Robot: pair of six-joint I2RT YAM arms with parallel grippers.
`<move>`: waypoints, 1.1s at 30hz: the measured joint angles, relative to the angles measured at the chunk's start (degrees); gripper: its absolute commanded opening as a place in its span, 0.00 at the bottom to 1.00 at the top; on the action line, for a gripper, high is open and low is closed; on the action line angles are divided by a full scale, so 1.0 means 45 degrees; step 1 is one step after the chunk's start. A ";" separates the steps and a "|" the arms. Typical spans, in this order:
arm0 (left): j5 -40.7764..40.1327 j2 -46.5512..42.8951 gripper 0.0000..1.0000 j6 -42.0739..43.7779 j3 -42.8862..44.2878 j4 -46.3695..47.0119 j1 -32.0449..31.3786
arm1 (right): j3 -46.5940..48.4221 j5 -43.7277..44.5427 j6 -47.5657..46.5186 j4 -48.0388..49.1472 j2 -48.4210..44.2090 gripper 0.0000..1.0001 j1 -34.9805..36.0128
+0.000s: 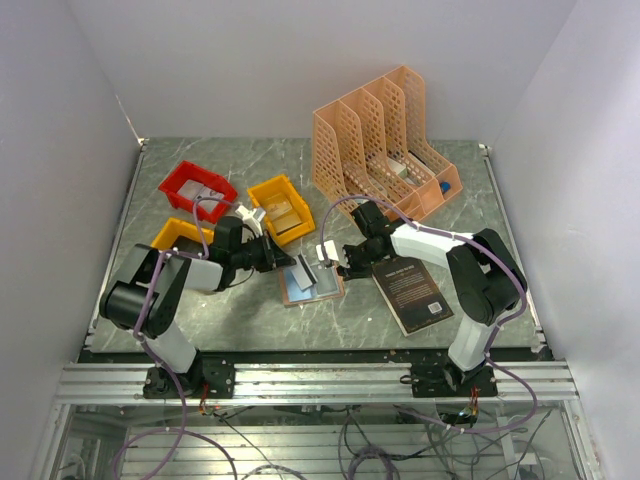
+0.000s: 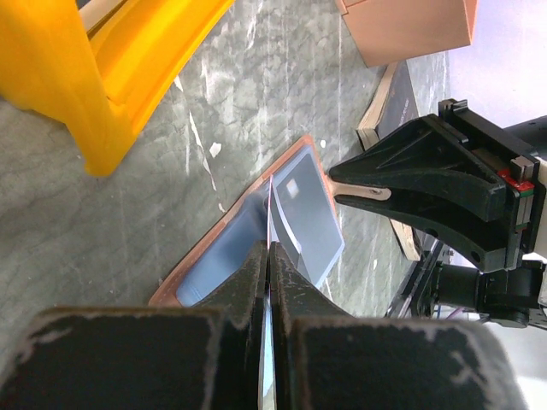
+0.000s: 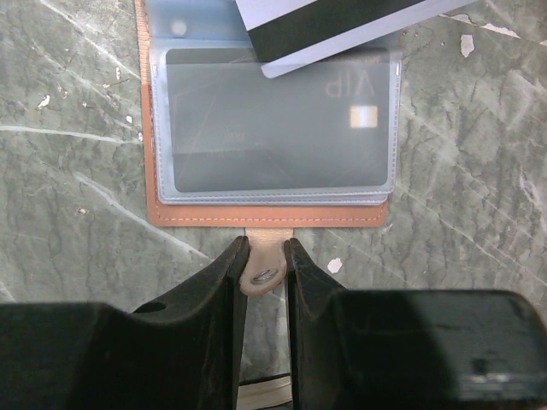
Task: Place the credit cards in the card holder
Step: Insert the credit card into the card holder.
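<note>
One credit card [image 3: 342, 21] pinched in left gripper [image 2: 269, 256] over card holder [image 3: 152, 154]; right gripper [image 3: 265, 256] clamps its tab [image 3: 263, 275].

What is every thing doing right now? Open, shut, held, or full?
Holder: open, lying flat on the table.
Inside card: tucked in the holder's clear sleeve.
Held card: edge at the sleeve's top, not in yet.
Tab: pinched.
Left hand: shut on the held card.
Right hand: shut on the tab.
Book: closed, lying flat.
</note>
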 measured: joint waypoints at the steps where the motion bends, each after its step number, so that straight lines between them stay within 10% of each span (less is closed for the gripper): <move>1: 0.0000 0.0039 0.07 -0.0049 -0.0024 0.0165 0.0000 | 0.0000 0.0000 0.0000 0.0000 0.0000 0.21 0.0000; 33: -0.0029 0.0063 0.07 -0.0622 -0.0189 -0.0806 -0.0763 | 0.0029 0.0019 0.0005 0.0000 0.0019 0.21 0.0112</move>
